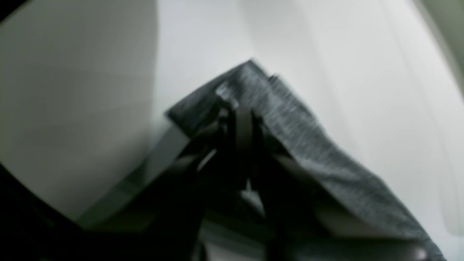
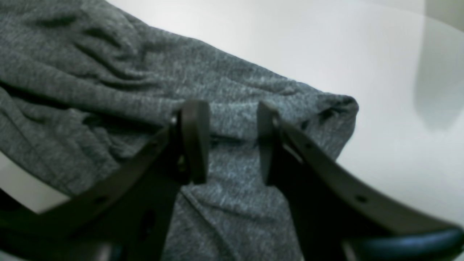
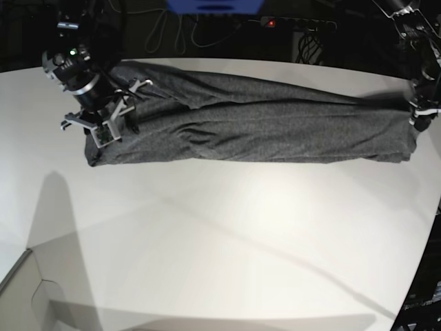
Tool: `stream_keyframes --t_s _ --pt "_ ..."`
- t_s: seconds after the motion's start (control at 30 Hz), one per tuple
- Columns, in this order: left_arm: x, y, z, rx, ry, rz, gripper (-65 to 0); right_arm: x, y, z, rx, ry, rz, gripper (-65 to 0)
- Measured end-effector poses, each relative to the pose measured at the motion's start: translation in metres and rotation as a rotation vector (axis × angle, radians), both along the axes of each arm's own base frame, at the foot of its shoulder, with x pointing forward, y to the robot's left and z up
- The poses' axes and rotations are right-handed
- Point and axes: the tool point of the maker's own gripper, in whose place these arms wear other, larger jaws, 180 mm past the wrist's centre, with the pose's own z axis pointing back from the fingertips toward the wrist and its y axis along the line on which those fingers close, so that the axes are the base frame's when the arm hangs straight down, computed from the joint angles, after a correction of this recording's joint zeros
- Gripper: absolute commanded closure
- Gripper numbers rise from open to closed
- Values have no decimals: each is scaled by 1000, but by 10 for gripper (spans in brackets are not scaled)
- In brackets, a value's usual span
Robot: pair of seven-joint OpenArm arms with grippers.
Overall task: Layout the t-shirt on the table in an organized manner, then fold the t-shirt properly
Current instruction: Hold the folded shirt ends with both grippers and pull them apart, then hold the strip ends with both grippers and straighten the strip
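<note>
The left gripper (image 1: 237, 108), blurred, was clamped shut on the t-shirt (image 3: 255, 127) near the table's (image 3: 220, 234) far edge; the right gripper (image 2: 232, 141) stood parted over cloth, grasp unclear.

Ahead of the right tool (image 2: 232, 141) the bunched t-shirt (image 3: 248, 127) blocks the way between its spread fingers; beyond the cloth lies bare tabletop (image 3: 227, 248). The left tool (image 1: 241, 123), pinched on the shirt's end, has open tabletop past it.

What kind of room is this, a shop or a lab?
Probably a robotics lab or test bench: two robot arms work a grey t-shirt on a bare white table, with loose cables and a lit power strip behind.
</note>
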Motion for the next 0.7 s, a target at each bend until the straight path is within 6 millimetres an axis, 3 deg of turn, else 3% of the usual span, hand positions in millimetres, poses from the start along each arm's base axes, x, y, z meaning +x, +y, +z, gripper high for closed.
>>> stream_keyframes --t_s 0.07,0.2,0.3,0.43,0.7 --pt "-1 0 -5 -15 7 6 -20 0 0 0 0 0 0 -225" --pt "-7 -3 -19 -45 32 15 -122 -1 0 0 0 2 0 -225" --pt "-7 -3 -19 -47 32 16 -199 -2 0 -1 0 5 0 -225" --pt "-8 -3 -20 -47 34 15 -253 -2 0 -1 0 5 0 -225" --pt "-9 -2 7 0 -19 1 -346 -2 0 -1 1 5 0 -225"
